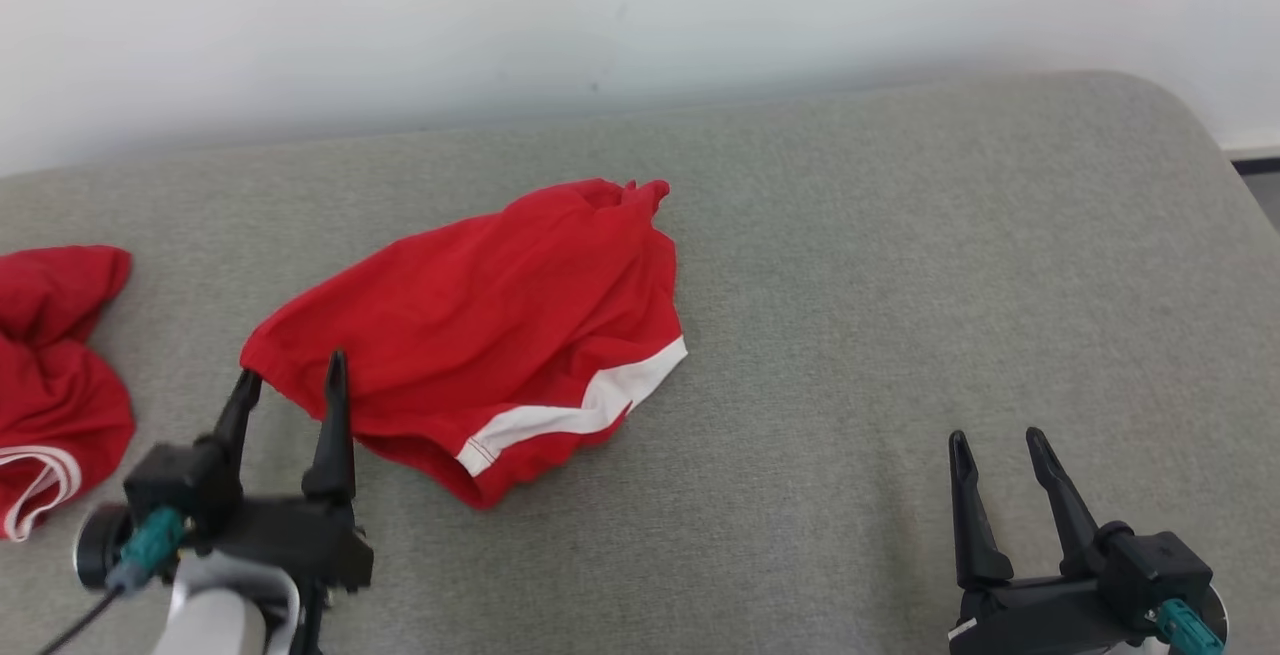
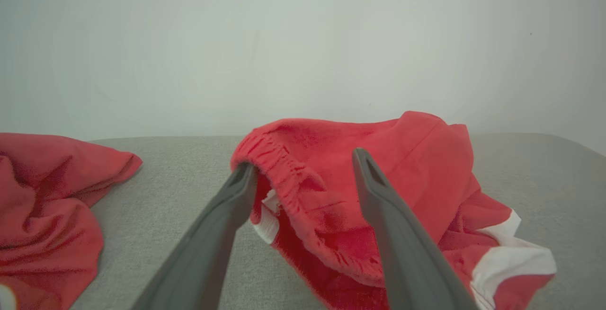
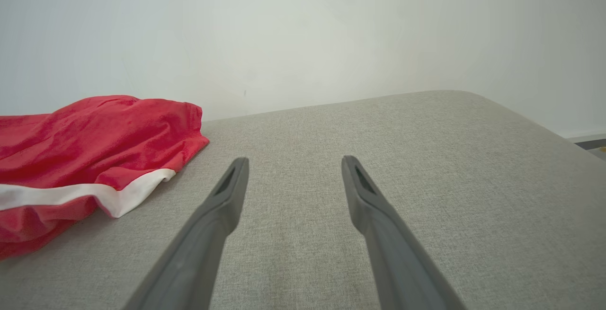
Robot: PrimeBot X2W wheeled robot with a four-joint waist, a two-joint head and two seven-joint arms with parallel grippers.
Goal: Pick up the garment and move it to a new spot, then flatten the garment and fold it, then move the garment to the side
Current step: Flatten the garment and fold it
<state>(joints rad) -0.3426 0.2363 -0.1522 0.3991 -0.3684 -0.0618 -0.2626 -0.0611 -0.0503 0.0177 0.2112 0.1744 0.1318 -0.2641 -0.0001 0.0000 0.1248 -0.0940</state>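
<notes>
Garment (image 1: 480, 325) crumpled, red with white trim, waistband (image 2: 279, 163) between spread left claw (image 1: 295, 367); right claw (image 1: 997, 435) spread

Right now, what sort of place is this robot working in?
Probably an indoor garment-folding test setup, perhaps on a bed or couch: a grey fabric-covered cushion against a plain white wall, with red shorts and a second red garment lying on it.

We are seeing the shorts (image 1: 480, 325) lying on the cushion (image 1: 900, 285), another garment (image 1: 50, 375) lying left of them, the left gripper (image 1: 292, 372) at their near-left edge, and the right gripper (image 1: 997, 437) well apart on the right.
</notes>
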